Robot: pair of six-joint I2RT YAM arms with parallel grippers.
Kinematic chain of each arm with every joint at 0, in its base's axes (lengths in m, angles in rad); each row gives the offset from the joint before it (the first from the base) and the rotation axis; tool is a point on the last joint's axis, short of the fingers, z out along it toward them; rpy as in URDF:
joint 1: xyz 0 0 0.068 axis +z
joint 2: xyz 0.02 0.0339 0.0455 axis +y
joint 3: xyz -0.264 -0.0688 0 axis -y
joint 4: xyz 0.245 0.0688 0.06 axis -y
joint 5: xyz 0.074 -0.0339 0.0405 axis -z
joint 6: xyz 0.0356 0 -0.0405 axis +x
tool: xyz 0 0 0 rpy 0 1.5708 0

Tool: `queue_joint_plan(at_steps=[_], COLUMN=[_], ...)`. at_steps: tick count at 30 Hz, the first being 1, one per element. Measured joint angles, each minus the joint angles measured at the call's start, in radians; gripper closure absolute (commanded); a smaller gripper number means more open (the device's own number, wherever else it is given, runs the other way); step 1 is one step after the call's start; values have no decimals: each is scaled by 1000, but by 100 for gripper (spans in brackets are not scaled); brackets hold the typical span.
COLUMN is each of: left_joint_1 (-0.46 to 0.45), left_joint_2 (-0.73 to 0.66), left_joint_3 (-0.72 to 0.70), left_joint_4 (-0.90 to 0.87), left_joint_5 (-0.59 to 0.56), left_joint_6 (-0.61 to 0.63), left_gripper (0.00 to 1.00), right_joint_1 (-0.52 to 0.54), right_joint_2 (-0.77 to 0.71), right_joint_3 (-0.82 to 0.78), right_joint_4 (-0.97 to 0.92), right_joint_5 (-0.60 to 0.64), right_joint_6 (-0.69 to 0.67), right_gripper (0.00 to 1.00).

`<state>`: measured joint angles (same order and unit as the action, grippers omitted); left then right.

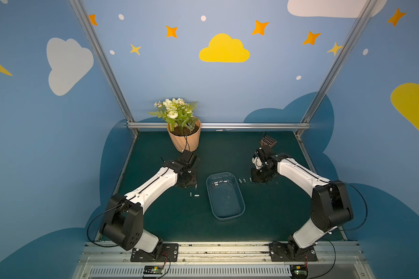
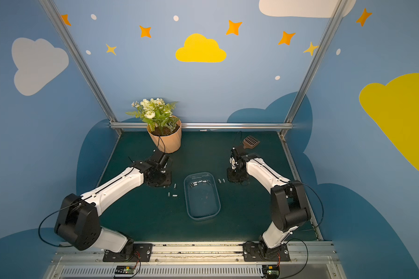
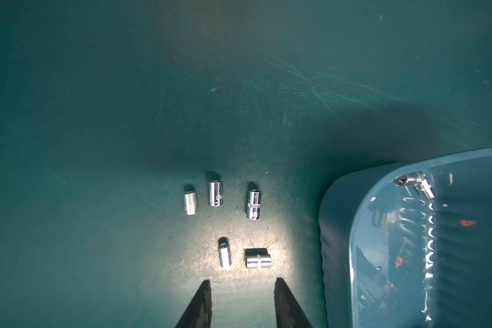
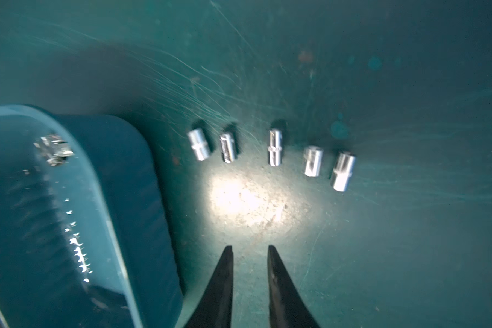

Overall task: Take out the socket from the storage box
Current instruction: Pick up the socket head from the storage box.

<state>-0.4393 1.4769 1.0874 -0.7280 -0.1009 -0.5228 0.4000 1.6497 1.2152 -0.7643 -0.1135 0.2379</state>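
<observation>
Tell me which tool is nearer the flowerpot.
Left. The left tool hangs just in front of the flowerpot; the right tool is farther off, on the other side of the storage box.

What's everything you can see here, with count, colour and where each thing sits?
storage box: one, translucent bluish, middle of the mat
sockets in the box: small cluster, count unclear, silver, at its far end
sockets left of the box: five, silver, lying on the mat
sockets right of the box: five, silver, in a rough row on the mat
flowerpot: one, peach, holding white flowers, far left of the mat
slotted piece: one, brown, far right of the mat
mat: one, dark green, under everything
left hand: one, black, open and empty, over the mat by the left sockets
right hand: one, black, open and empty, over the mat by the right sockets
</observation>
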Motion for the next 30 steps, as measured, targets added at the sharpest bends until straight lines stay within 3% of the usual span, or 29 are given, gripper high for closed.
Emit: queue_joint_plan(at_steps=[21,30], left_joint_1=[0,0], left_joint_2=[-60,-75], left_joint_3=[-56,-79], left_joint_4=[22,35], left_joint_5=[7,11], left_joint_6=[-27,-47], left_gripper=[58,57], right_joint_1=[187,284], right_joint_2=[-2,69], right_joint_3=[118,162], right_joint_4=[20,35], right_joint_5=[11,21], right_joint_6=[-63,-56], right_gripper=[77,77])
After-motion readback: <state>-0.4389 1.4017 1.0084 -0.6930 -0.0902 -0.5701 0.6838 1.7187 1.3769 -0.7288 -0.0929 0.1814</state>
